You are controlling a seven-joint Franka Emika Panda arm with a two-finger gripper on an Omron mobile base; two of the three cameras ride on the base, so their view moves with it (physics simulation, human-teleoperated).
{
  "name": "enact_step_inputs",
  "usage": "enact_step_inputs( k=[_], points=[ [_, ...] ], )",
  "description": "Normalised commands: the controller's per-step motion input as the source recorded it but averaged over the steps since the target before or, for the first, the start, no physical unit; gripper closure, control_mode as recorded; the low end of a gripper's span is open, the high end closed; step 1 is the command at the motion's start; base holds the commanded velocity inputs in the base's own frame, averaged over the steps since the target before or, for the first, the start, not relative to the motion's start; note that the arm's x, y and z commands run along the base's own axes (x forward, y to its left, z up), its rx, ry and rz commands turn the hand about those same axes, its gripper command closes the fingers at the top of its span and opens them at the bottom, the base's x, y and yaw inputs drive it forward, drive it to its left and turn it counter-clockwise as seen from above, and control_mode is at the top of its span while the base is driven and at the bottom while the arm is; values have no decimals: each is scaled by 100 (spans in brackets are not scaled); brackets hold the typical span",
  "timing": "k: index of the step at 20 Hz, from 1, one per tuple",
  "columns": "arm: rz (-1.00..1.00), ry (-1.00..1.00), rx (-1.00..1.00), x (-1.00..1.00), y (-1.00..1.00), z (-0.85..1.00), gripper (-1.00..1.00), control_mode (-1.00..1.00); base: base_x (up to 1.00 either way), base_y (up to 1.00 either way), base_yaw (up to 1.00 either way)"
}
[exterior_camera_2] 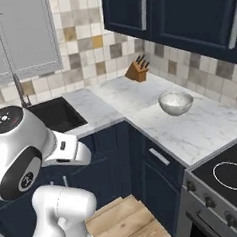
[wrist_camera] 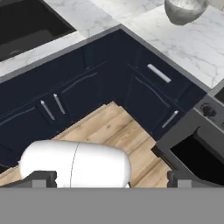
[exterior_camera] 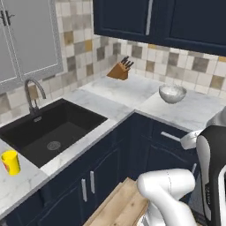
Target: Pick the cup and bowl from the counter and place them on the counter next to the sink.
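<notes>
You've got the small yellow cup (exterior_camera: 10,162) on white marble counter (exterior_camera: 119,90) just left of the matte black sink (exterior_camera: 48,128). Grey speckled stone-look bowl (exterior_camera: 172,93) sits well apart, btwn wooden knife block (exterior_camera: 119,70) & black stove (exterior_camera_2: 230,175). Gripper (wrist_camera: 111,178) fingers wide apart, holding nothing.

Speckled stone-look bowl (exterior_camera: 172,93) on veined white marble counter (exterior_camera: 119,90); matte black sink (exterior_camera: 46,128).
</notes>
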Motion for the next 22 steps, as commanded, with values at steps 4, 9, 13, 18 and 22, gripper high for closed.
enact_step_inputs(
  k=[4,9,13,18,22],
  points=[
    [0,0,0,0,0,0,-100,100,19,3,-40],
    [0,0,0,0,0,0,-100,100,31,13,-29],
    [0,0,0,0,0,0,-100,100,62,29,-19],
    [0,0,0,0,0,0,-100,100,93,12,-8],
    [0,0,0,0,0,0,-100,100,88,-9,-4]
  ],
)
